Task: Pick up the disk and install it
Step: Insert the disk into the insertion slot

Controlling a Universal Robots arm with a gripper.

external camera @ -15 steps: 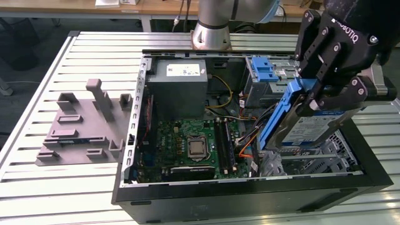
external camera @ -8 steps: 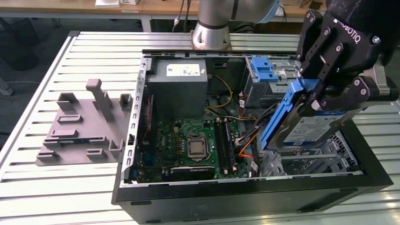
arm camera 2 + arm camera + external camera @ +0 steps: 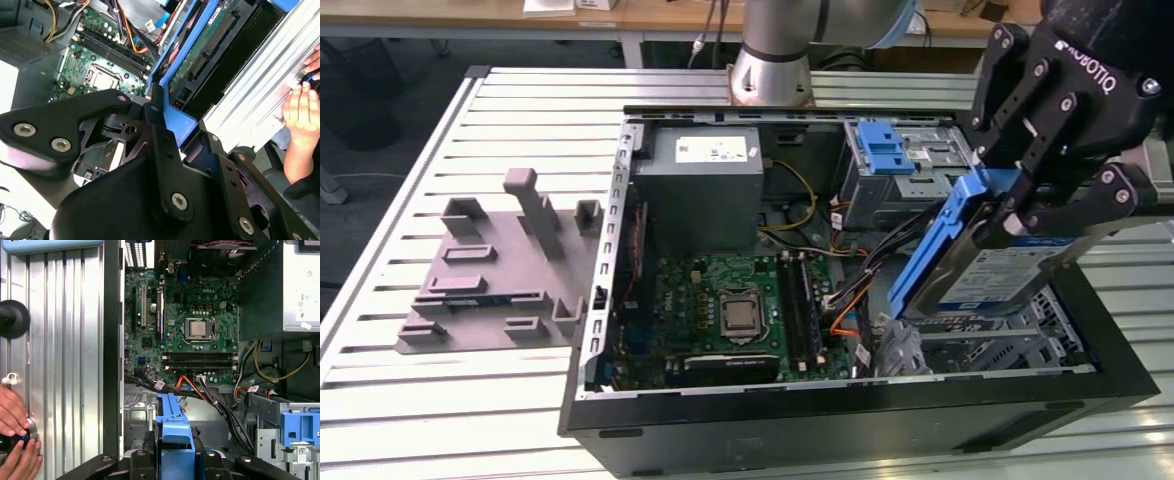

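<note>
in the exterior view, an open computer case (image 3: 854, 425) lies on the slatted metal counter (image 3: 440, 400), with its black wall nearest. a green motherboard (image 3: 720, 300) is seen inside the case, at the middle. a grey fixture (image 3: 494, 280) is set on the counter just beside the case, on the exterior view's left. on the exterior view's right, the disk (image 3: 994, 275) is held tilted above the case's open inside, its blue rail (image 3: 927, 250) turned to the exterior view's left. the claw (image 3: 1021, 205) is clenched on the disk's upper part. in the second wrist view the disk's underside (image 3: 210, 45) is seen above the motherboard. farther back in the case, a grey power supply box (image 3: 707, 170) and a metal drive cage (image 3: 914, 185) topped by a blue latch (image 3: 887, 150) are found. the arm's base (image 3: 774, 60) is mounted at the counter's far edge. in the first wrist view a person's hands (image 3: 15, 425) are seen on the counter beside the case's wall.
</note>
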